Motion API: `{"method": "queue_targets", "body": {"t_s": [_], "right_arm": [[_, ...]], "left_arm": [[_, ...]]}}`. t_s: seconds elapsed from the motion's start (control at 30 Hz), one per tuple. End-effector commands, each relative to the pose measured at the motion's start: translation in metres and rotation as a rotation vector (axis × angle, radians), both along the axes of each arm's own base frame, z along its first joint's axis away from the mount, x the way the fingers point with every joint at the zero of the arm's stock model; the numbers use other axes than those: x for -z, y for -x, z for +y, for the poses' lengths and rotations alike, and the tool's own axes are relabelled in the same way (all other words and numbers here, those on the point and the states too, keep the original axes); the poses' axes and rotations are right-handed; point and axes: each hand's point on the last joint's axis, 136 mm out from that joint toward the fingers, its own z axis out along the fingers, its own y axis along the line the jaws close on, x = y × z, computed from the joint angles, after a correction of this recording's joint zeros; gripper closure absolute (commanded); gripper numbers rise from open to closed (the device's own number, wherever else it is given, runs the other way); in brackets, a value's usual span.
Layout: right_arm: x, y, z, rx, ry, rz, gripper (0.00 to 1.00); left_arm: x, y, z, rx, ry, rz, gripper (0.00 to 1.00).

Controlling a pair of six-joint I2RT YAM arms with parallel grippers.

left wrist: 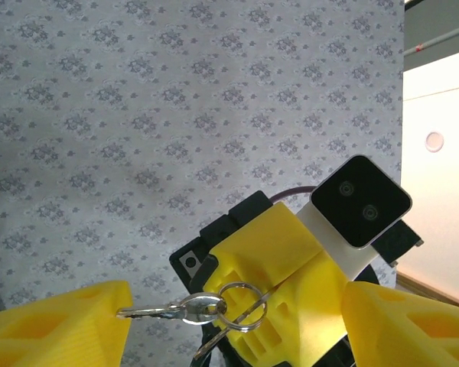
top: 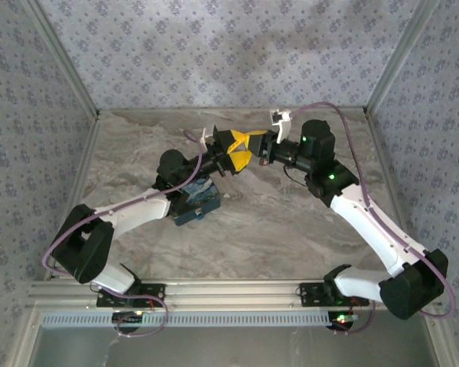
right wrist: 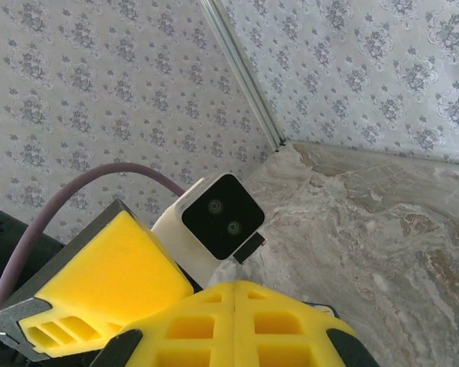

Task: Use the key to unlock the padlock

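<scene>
Table top (top: 275,222): grey-beige marble pattern, matte.
- 3 walls around it, left (top: 23,153), back (top: 229,46) and right (top: 436,138), all in pale blue-grey paper with a small repeating floral sprig.
- 2 slanted metal posts, left (top: 61,57) and right (top: 398,57), at the rear corners where the walls meet.
- Near edge: grooved aluminium rail (top: 237,290) runs side to side. A white slotted strip (top: 237,319) lies just below it.
- Blue box-like object (top: 203,200) sits on the table, left of centre, partly hidden. Dark blue with lighter patches. Cannot tell what it is.
- Left wrist view: white panel (left wrist: 440,168) beyond the papered wall's right edge, with 1 small round mark (left wrist: 434,141) on it.
</scene>
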Motion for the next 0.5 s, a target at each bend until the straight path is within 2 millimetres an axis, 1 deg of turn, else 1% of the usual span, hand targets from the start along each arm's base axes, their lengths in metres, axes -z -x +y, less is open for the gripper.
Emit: {"method": "queue_targets", "body": {"t_s": [0.0, 0.13, 0.23, 0.3, 0.4, 0.47], "right_arm": [[0.008, 0.013, 0.011, -0.063, 0.014, -0.013, 1.00], [0.015, 0.016, 0.010, -0.058, 0.017, -0.003, 1.00], [0.022, 0.016, 0.009, -0.050, 0.015, 0.013, 1.00], [0.023, 0.016, 0.008, -0.045, 0.005, 0.018, 1.00], [0.025, 0.018, 0.007, -0.043, -0.005, 0.024, 1.00], [0.026, 0.019, 0.006, -0.042, -0.009, 0.028, 1.00]], "left_arm": [[-0.006, -0.001, 0.001, -0.003, 0.035, -0.010, 0.30], [-0.007, -0.002, 0.002, -0.008, 0.043, -0.010, 0.38], [-0.007, -0.004, 0.003, -0.014, 0.055, -0.006, 0.40], [-0.006, -0.006, 0.005, -0.026, 0.066, 0.001, 0.42], [-0.005, -0.006, 0.006, -0.032, 0.070, 0.002, 0.48], [-0.006, -0.006, 0.007, -0.035, 0.068, 0.000, 0.51]]}}
